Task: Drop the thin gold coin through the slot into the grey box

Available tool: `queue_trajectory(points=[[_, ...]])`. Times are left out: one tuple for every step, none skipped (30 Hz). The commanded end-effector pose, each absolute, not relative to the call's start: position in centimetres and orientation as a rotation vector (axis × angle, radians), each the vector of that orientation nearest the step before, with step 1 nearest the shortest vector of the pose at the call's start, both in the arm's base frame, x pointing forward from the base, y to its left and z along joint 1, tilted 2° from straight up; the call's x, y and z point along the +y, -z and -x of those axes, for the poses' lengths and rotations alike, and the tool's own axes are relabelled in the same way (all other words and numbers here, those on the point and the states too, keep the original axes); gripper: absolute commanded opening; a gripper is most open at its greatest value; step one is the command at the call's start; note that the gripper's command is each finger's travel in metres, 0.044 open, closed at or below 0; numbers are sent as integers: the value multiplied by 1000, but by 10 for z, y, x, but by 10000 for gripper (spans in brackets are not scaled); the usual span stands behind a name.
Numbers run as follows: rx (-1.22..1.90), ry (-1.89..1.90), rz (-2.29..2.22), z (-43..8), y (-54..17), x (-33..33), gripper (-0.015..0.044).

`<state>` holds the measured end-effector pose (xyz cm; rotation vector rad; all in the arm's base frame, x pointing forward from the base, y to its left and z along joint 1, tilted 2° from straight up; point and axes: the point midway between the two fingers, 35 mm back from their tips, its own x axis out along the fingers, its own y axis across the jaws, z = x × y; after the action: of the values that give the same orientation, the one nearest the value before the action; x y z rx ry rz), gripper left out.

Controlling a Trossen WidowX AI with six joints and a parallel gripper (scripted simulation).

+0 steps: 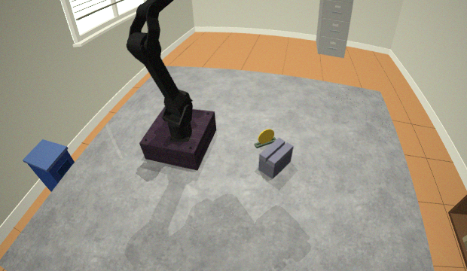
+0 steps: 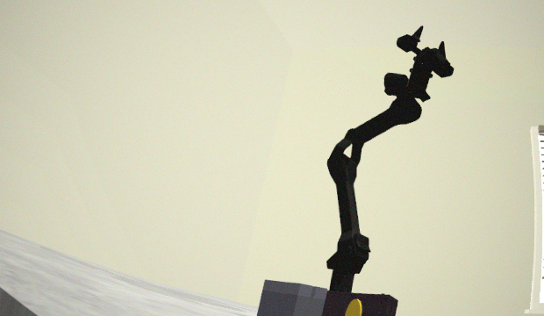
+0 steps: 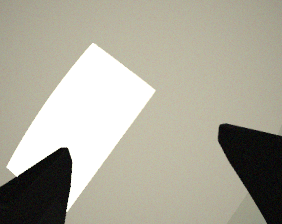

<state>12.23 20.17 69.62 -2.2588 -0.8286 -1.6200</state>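
- Stood on edge at centre right of the top view: gold coin (image 1: 266,135), seated in a thin dark-green holder (image 1: 264,143) on the grey mat (image 1: 331,196).
- Sat just beside the holder, toward lower right: grey box (image 1: 276,157), lid marked by a narrow straight slot (image 1: 277,149) running end to end; whether box and holder touched could not be told.
- Rose from a dark purple base block (image 1: 178,141) left of centre in the top view: black arm (image 1: 158,71), climbing out past the upper edge of the frame.
- Reached high into the upper right of the exterior view: gripper (image 2: 430,37), pointed upward, well apart from coin and box at the bottom edge.
- Spread wide, close to full reach, with nothing between them: two dark fingers, seen at lower left and right of the wrist view against a pale wall and a bright white rectangle (image 3: 92,110).
- Placed around the room's edges in the top view: blue bin (image 1: 48,162) at far left, grey filing cabinet (image 1: 333,26) at upper right, window (image 1: 94,16) at upper left.
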Motion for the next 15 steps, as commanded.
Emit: queue_trajectory(points=[[-826,1624,2268,-123,-696,202,374],[-819,1635,2297,-125,-694,204,347],[-808,1652,2342,-129,-691,207,321],[-800,1665,2378,-132,-689,209,295],[-795,1672,2423,-137,-686,214,269],[-787,1682,2491,-144,-680,221,242],[-779,1694,2578,-154,-672,230,216],[-772,1706,2668,-165,-664,238,190],[-766,1717,2758,-176,-655,246,164],[-762,1727,2848,-187,-645,253,161],[-760,1737,2943,-198,-635,261,161],[-760,1745,3038,-210,-623,267,161],[-763,1753,3133,-222,-612,273,161],[-770,1759,3228,-233,-599,278,161],[-781,1764,3321,-245,-587,283,161]])
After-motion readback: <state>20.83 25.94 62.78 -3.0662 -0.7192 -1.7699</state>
